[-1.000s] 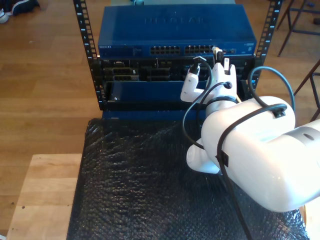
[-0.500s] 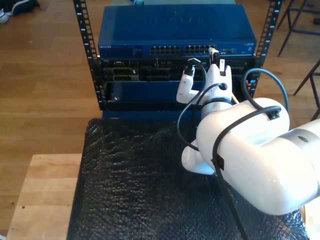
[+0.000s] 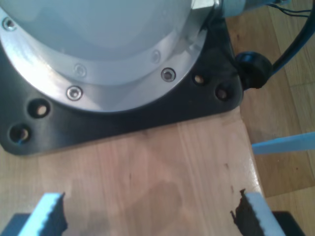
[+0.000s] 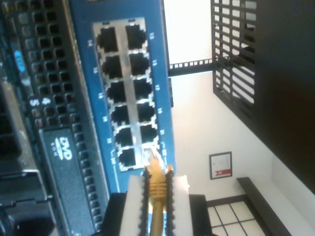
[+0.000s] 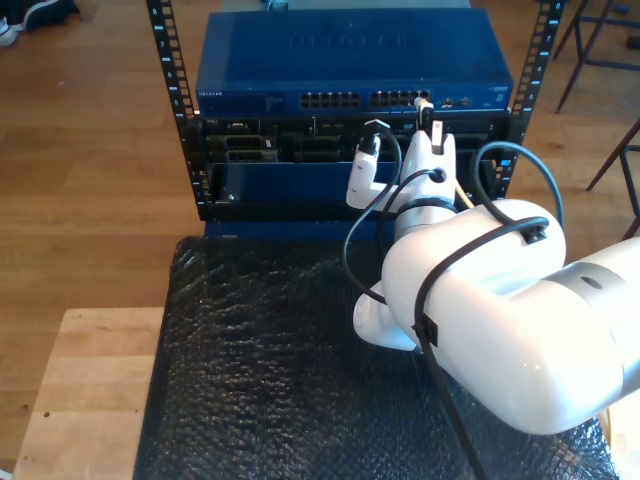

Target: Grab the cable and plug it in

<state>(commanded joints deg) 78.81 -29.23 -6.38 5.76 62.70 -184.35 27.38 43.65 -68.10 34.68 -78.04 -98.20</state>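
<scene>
My second gripper point(image 4: 156, 184) is shut on the yellow cable point(image 4: 157, 196) just behind its clear plug point(image 4: 149, 156). The plug tip touches an end port of the port block point(image 4: 125, 93) on the blue switch point(image 5: 350, 60); I cannot tell how deep it sits. In the exterior view this gripper point(image 5: 425, 125) reaches up to the switch's port row from the big white arm at that view's right, with the plug point(image 5: 424, 103) at the ports. My first gripper point(image 3: 150, 214) stands open over a wooden tabletop point(image 3: 162, 172), nothing between its fingers.
The switch sits in a black rack point(image 5: 180, 110) above other black units with a DVD drive point(image 4: 64, 147). A black bubble-wrap mat point(image 5: 260, 370) covers the table in front. Black arm cables point(image 5: 365, 220) loop beside the second gripper. A black base plate point(image 3: 123, 118) lies near the first gripper.
The second arm has shifted toward the exterior view's left and closer to the switch, bringing the plug up to the port row.
</scene>
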